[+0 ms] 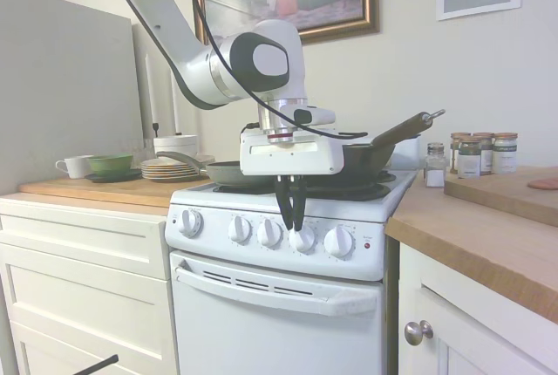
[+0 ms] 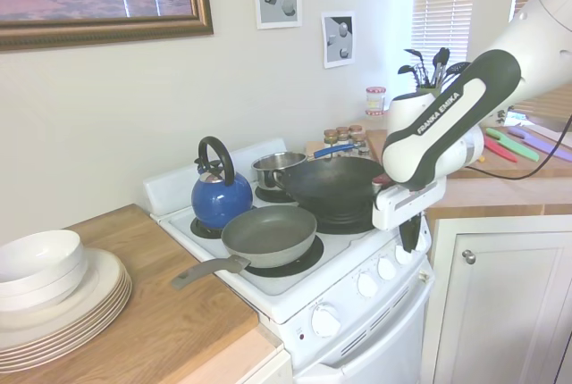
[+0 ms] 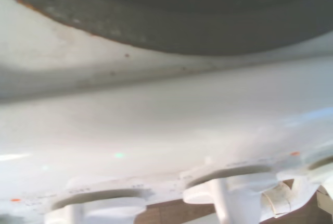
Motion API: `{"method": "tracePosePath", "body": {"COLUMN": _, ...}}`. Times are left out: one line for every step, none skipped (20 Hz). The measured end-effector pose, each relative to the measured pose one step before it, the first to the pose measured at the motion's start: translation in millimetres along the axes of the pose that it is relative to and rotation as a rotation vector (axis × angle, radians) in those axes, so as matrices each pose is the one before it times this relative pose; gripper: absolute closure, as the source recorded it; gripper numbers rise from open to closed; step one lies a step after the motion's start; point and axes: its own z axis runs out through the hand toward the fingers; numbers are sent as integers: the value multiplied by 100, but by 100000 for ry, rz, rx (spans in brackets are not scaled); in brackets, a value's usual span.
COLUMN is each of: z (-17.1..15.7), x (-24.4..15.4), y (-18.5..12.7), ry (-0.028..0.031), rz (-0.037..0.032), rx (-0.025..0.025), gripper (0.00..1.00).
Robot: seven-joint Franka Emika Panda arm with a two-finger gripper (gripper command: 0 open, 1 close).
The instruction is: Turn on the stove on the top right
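Between the white cabinet drawers (image 1: 83, 257) and the wooden surface (image 1: 488, 235), the narrow white freestanding stove (image 1: 279, 305) stands fixed and rigid, and its five round white front knobs and its oven door can be acted on; each knob is judged hard, smooth and rather slippery, best pinched across its raised rib and turned. At the fourth knob from the left (image 1: 302, 238), the black-fingered gripper (image 1: 291, 218) is seen pointing down, nearly closed, its tips at or touching the knob's top, though a firm hold cannot be confirmed.
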Motion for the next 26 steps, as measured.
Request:
{"method": "tracePosePath", "body": {"z": -1, "x": 50, "y": 71, "ry": -28, "rz": 96, "rx": 35, "gripper": 100}}
{"method": "tracePosePath", "body": {"z": -1, "x": 17, "y": 25, "ry": -45, "rz": 16, "rx": 58, "gripper": 100}}
{"method": "tracePosePath", "body": {"z": -1, "x": 0, "y": -1, "ry": -34, "rz": -38, "rx": 45, "gripper": 100}}
{"method": "tracePosePath", "body": {"z": 0, "x": 3, "y": 5, "ry": -10, "rz": -14, "rx": 12, "gripper": 100}}
{"method": "tracePosePath", "body": {"z": 2, "x": 23, "y": 32, "ry": 6, "rz": 53, "rx": -2, "gripper": 100}}
{"method": "tracePosePath", "body": {"z": 5, "x": 74, "y": 100, "ry": 32, "rz": 224, "rx": -17, "gripper": 100}}
{"method": "tracePosePath", "body": {"z": 13, "x": 122, "y": 174, "ry": 18, "rz": 358, "rx": -56, "gripper": 100}}
{"method": "tracePosePath", "body": {"z": 20, "x": 177, "y": 256, "ry": 10, "rz": 394, "rx": -81, "gripper": 100}}
{"method": "tracePosePath", "body": {"z": 26, "x": 219, "y": 319, "ry": -37, "rz": 338, "rx": -36, "gripper": 100}}
{"method": "tracePosePath", "body": {"z": 23, "x": 227, "y": 324, "ry": -98, "rz": 130, "rx": 122, "gripper": 100}}
{"method": "tracePosePath", "body": {"z": 15, "x": 209, "y": 293, "ry": -91, "rz": 171, "rx": 196, "gripper": 100}}
{"method": "tracePosePath", "body": {"z": 20, "x": 142, "y": 197, "ry": -154, "rz": 154, "rx": 278, "gripper": 100}}
{"method": "tracePosePath", "body": {"z": 22, "x": 60, "y": 65, "ry": -53, "rz": 68, "rx": 224, "gripper": 100}}
{"method": "tracePosePath", "body": {"z": 31, "x": 9, "y": -30, "ry": 73, "rz": 37, "rx": 187, "gripper": 100}}
{"method": "tracePosePath", "body": {"z": 52, "x": -31, "y": -104, "ry": 132, "rz": -112, "rx": 175, "gripper": 100}}
{"method": "tracePosePath", "body": {"z": 69, "x": -65, "y": -166, "ry": 166, "rz": -242, "rx": 198, "gripper": 100}}
{"method": "tracePosePath", "body": {"z": 75, "x": -87, "y": -169, "ry": 68, "rz": -295, "rx": 94, "gripper": 100}}
{"method": "tracePosePath", "body": {"z": 58, "x": -71, "y": -161, "ry": 171, "rz": -315, "rx": 133, "gripper": 100}}
{"method": "tracePosePath", "body": {"z": 7, "x": -52, "y": -169, "ry": 344, "rz": -299, "rx": 263, "gripper": 100}}
{"method": "tracePosePath", "body": {"z": -50, "x": -43, "y": -173, "ry": 450, "rz": -304, "rx": 355, "gripper": 100}}
{"method": "tracePosePath", "body": {"z": -35, "x": -46, "y": -125, "ry": 233, "rz": -231, "rx": 199, "gripper": 100}}
{"method": "tracePosePath", "body": {"z": -17, "x": -59, "y": -108, "ry": 78, "rz": -214, "rx": 84, "gripper": 100}}
{"method": "tracePosePath", "body": {"z": -20, "x": -56, "y": -108, "ry": 104, "rz": -224, "rx": 92, "gripper": 100}}
{"method": "tracePosePath", "body": {"z": -14, "x": -47, "y": -87, "ry": 69, "rz": -187, "rx": 64, "gripper": 100}}
{"method": "tracePosePath", "body": {"z": -13, "x": -26, "y": -55, "ry": 48, "rz": -108, "rx": 44, "gripper": 100}}
{"method": "tracePosePath", "body": {"z": -13, "x": -41, "y": -75, "ry": 50, "rz": -146, "rx": 47, "gripper": 100}}
